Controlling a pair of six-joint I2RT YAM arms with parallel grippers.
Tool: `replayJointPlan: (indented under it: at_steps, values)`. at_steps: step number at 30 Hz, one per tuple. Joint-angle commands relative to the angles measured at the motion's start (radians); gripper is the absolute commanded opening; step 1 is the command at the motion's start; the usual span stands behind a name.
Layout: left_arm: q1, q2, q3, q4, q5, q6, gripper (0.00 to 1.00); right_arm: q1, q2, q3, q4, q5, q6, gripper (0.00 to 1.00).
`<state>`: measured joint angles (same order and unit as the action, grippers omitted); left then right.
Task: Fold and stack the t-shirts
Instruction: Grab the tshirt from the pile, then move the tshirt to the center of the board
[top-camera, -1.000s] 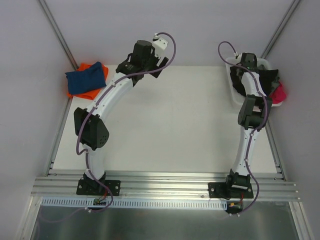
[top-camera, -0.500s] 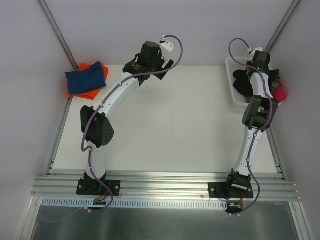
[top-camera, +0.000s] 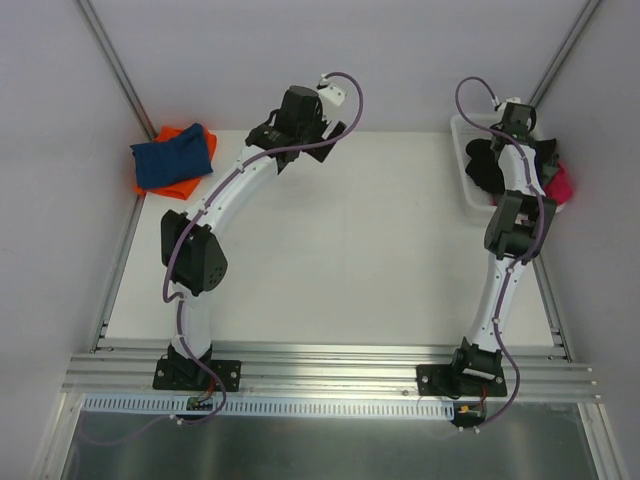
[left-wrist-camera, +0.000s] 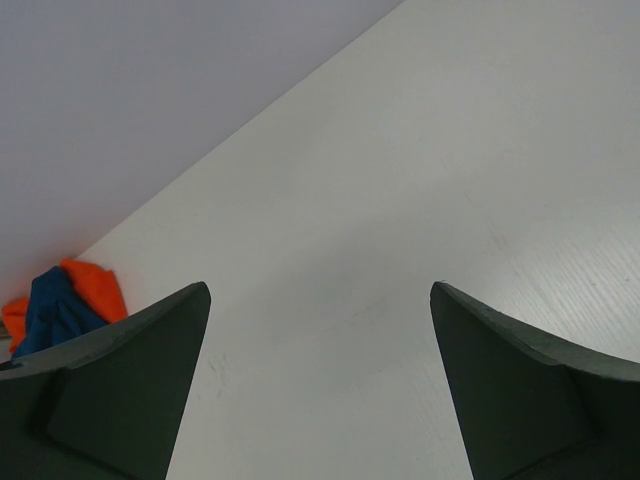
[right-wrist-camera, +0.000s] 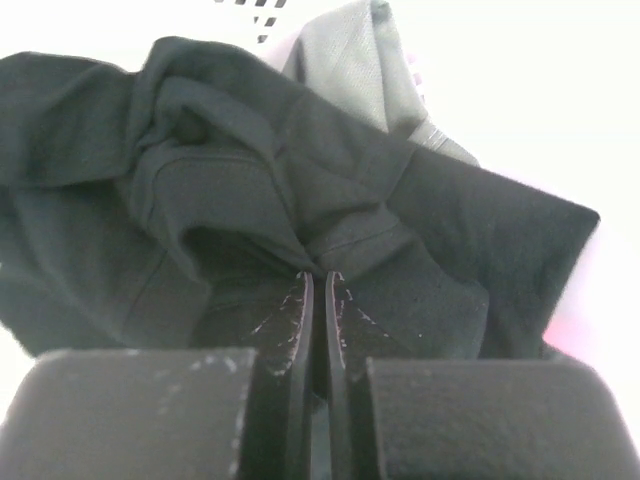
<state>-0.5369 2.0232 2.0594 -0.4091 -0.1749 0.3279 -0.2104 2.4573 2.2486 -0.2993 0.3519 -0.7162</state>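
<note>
A crumpled black t-shirt (right-wrist-camera: 200, 130) lies in the white basket (top-camera: 468, 195) at the table's far right. My right gripper (right-wrist-camera: 318, 273) reaches down into the basket (top-camera: 512, 140), its fingers shut with a fold of the black cloth (top-camera: 485, 165) pinched at the tips. A folded blue t-shirt (top-camera: 175, 158) rests on an orange t-shirt (top-camera: 158, 186) at the far left corner. My left gripper (top-camera: 318, 140) hovers over the far middle of the table, open and holding nothing (left-wrist-camera: 318, 288). Far to its left, the wrist view shows the blue t-shirt (left-wrist-camera: 55, 310) and the orange t-shirt (left-wrist-camera: 95, 285).
A grey cloth (right-wrist-camera: 360, 60) lies behind the black t-shirt in the basket, and a pink cloth (top-camera: 560, 185) shows at the basket's right side. Walls enclose the table at the back and both sides. The white tabletop (top-camera: 350, 250) spreads between the arms.
My right gripper has shut on the black cloth. The left arm swung slightly right and is still moving.
</note>
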Motion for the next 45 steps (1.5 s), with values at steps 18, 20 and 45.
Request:
replayJointPlan:
  at_steps: [18,20,45]
  values:
    - [0.221,-0.423,-0.342,0.047,0.215,-0.271,0.99,0.440,-0.761,0.031,-0.228,-0.406,0.257,0.01]
    - [0.222,-0.474,-0.422,0.108,0.204,-0.280,0.99,0.534,-0.799,0.040,-0.257,-0.386,0.261,0.01]
    - [0.273,-0.636,-0.657,0.262,0.020,-0.305,0.99,0.683,-1.183,-0.828,-0.443,-0.586,0.416,0.74]
